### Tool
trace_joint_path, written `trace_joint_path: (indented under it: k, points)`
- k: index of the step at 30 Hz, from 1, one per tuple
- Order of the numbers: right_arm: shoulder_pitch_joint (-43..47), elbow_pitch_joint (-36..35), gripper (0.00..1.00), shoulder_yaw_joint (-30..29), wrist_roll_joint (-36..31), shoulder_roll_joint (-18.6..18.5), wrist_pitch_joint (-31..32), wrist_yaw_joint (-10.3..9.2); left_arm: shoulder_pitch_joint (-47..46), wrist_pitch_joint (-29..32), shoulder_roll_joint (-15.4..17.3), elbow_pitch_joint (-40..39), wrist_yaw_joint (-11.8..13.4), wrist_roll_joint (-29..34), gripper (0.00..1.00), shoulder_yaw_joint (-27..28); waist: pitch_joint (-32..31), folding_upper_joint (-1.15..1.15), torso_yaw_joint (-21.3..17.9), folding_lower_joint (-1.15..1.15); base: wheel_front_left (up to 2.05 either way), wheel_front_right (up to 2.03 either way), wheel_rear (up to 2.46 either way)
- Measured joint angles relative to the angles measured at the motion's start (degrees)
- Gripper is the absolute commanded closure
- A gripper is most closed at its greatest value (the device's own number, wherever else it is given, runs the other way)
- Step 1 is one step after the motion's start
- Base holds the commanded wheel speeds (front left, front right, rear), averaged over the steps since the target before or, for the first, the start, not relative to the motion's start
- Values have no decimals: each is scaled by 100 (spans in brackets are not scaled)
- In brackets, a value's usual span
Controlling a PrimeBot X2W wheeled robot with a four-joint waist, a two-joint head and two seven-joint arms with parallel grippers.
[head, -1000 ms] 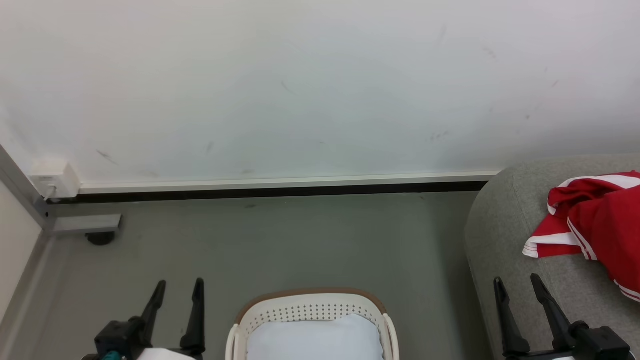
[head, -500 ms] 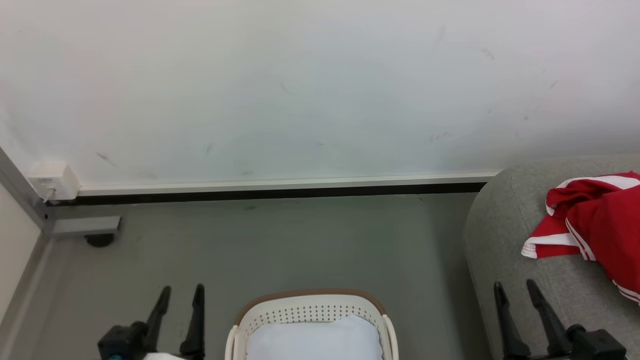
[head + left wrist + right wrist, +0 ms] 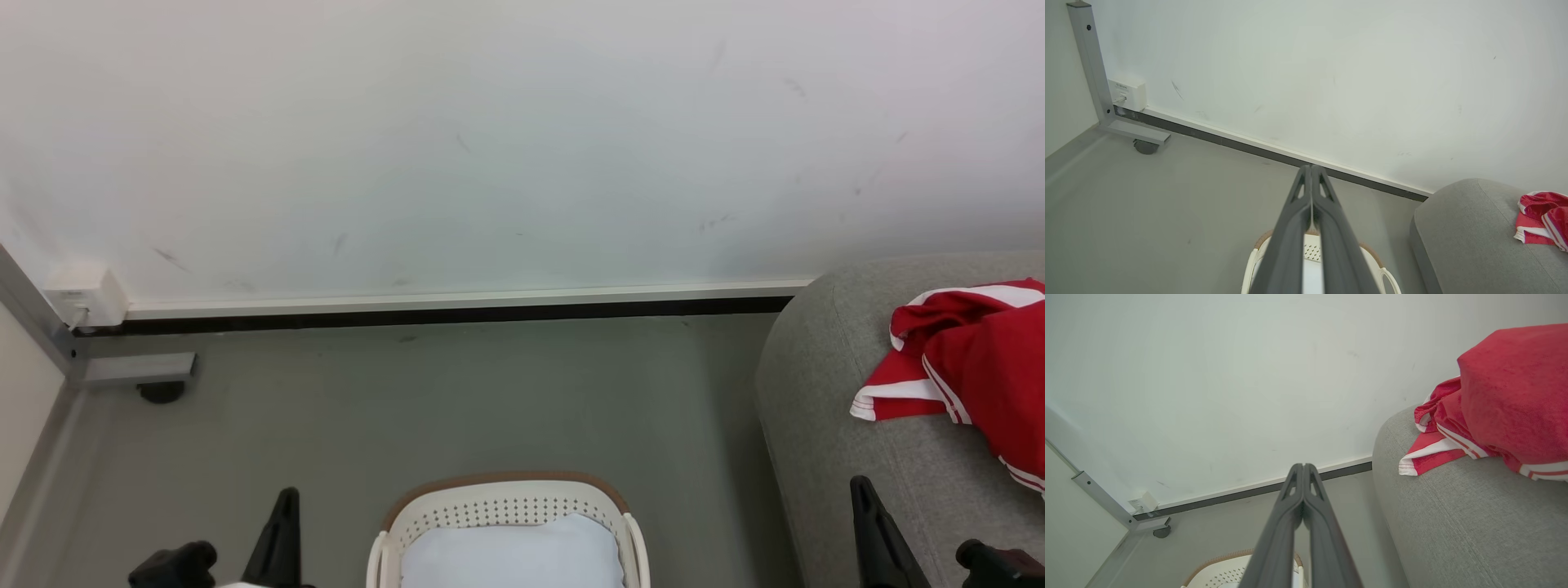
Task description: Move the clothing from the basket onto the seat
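Red clothing (image 3: pixel 971 359) is heaped on the seat (image 3: pixel 816 408), just in from its rounded left end, one white-edged hem trailing toward that edge. The basket (image 3: pixel 506 488) on the floor shows me a pale cushion (image 3: pixel 514 555) and no red, so I'd call the job done, though its near half is out of sight. My left gripper (image 3: pixel 1311 171) and right gripper (image 3: pixel 1303 467) are both pressed together, holding nothing. A second ago both were spread and higher in the head view; now they've sunk low
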Motion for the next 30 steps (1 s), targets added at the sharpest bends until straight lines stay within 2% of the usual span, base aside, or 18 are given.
trace_joint_path:
  k: [14, 30]
  points:
    - [-38, -37, 100, -148, 1305, -22, 311, 0, -21, 316, 1, -134, 0, -1389, 100, 76, 13, 0, -16, 0, 0, 0, 0]
    - [-135, -79, 100, -311, 2514, -36, 631, 0, -71, 658, 3, -226, 0, -2707, 100, 153, 27, 0, -35, 0, 0, 0, 0]
